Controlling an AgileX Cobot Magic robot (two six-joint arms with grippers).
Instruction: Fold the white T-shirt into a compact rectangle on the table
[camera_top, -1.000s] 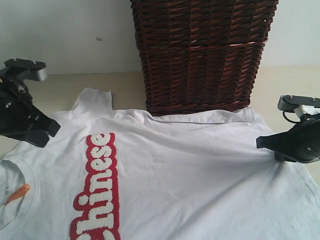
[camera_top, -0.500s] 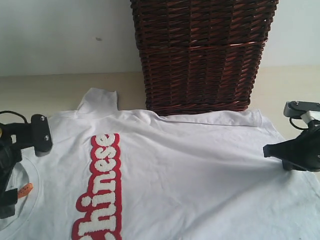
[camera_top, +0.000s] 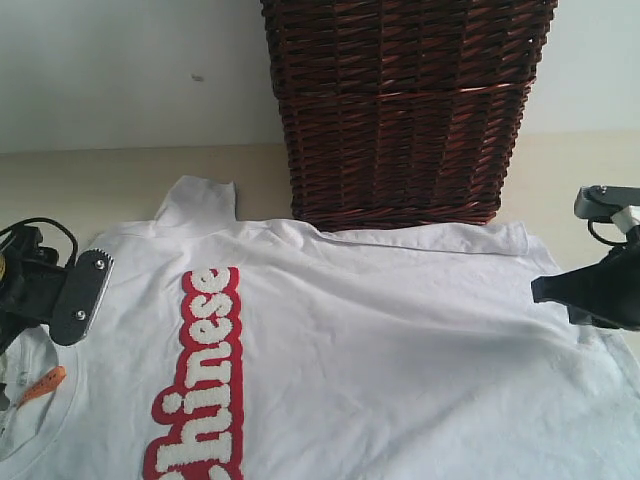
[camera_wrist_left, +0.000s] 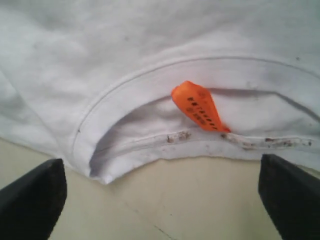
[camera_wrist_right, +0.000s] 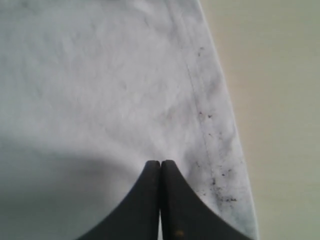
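The white T-shirt (camera_top: 380, 340) lies spread flat on the table (camera_top: 110, 175), its red-outlined "Chinese" lettering (camera_top: 200, 380) running down the left half. My left gripper (camera_wrist_left: 160, 200) is open, jaws wide apart over bare table just short of the collar (camera_wrist_left: 150, 85) and its orange tag (camera_wrist_left: 197, 105); one finger (camera_top: 80, 297) shows in the exterior view beside the collar. My right gripper (camera_wrist_right: 160, 164) is shut, tips pressed together over the cloth close to the stitched hem (camera_wrist_right: 205, 115), with nothing seen between them. In the exterior view it (camera_top: 542, 290) sits at the shirt's right edge.
A tall dark wicker basket (camera_top: 400, 110) stands at the back, touching the shirt's far edge. A white wall (camera_top: 120, 70) rises behind the table. One short sleeve (camera_top: 198, 200) sticks out toward the back left. Bare table (camera_top: 560, 170) shows right of the basket.
My left gripper has moved left and down to the collar and opened wide. The right gripper has drifted slightly right and stayed shut. The shirt has shifted a little.
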